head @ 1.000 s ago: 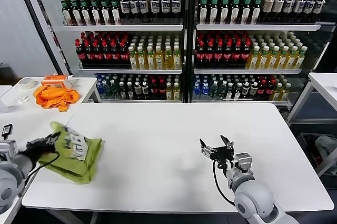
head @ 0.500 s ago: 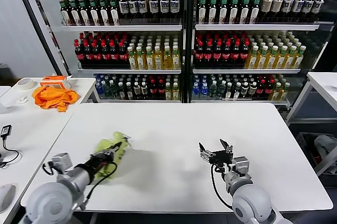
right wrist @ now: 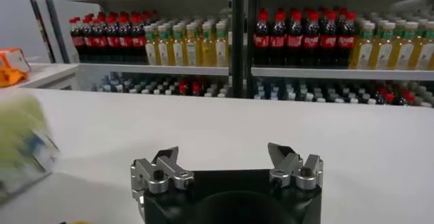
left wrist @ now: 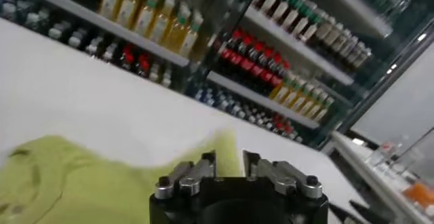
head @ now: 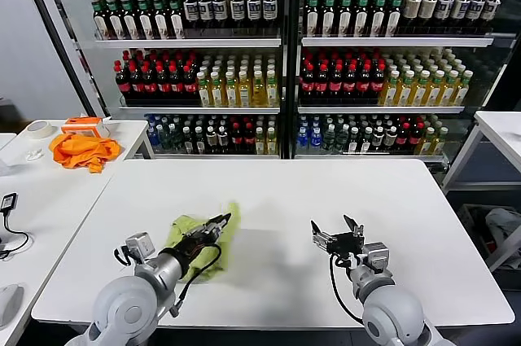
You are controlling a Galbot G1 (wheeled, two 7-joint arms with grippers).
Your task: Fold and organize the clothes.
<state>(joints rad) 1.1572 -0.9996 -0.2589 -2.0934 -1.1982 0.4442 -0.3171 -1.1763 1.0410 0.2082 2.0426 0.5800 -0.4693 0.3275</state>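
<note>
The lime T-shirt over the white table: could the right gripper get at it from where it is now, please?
Probably yes. Only bare table lies between the open right gripper and the lime T-shirt, though the left gripper is just letting go of the shirt and could crowd it.

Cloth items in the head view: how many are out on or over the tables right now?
2. A lime T-shirt is in the air over the main table, just being let go by the left hand; an orange cloth sits on the side table to the left. Nothing else resembling clothing shows.
</note>
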